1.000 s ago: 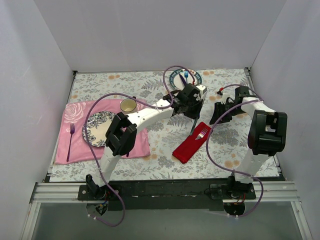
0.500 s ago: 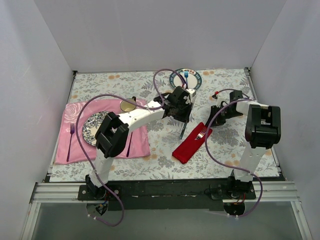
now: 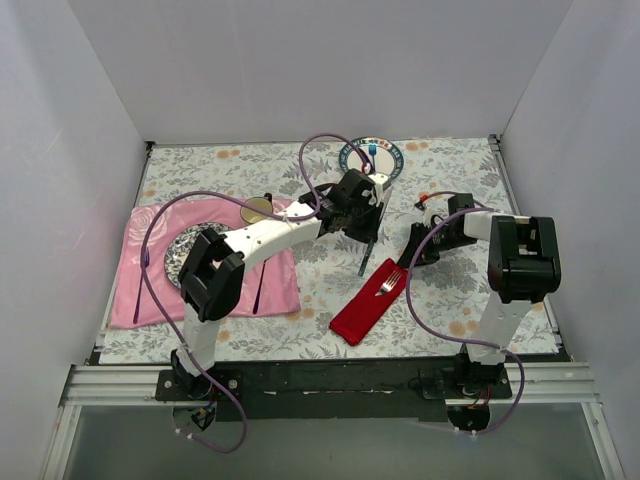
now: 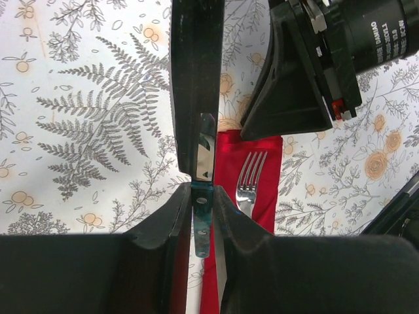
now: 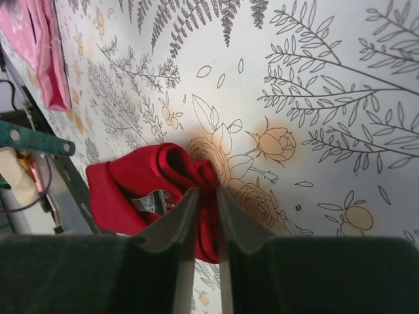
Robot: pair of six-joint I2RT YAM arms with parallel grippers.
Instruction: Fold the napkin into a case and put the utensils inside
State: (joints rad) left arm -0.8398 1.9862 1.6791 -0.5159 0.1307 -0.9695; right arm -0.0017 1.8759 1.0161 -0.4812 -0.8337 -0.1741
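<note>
The red napkin [image 3: 366,303] lies folded in a long strip on the floral cloth, right of centre. The fork [image 3: 389,284] rests on the napkin with its tines toward the far end; it also shows in the left wrist view [image 4: 249,183]. My left gripper [image 3: 366,236] is shut on the teal-handled knife [image 4: 202,209], which hangs handle down just left of the napkin [image 4: 262,157]. My right gripper [image 3: 414,252] is slightly open, pushing against the napkin's far edge [image 5: 208,180].
A pink rose-patterned placemat [image 3: 150,255] at the left holds a patterned plate [image 3: 195,250], a purple knife and a small bowl [image 3: 257,209]. A blue-rimmed plate [image 3: 370,157] with a blue fork sits at the back centre.
My right gripper has moved left and down onto the napkin's far end and pushed it. The napkin has slid toward the near left. My left gripper with the knife has shifted left.
</note>
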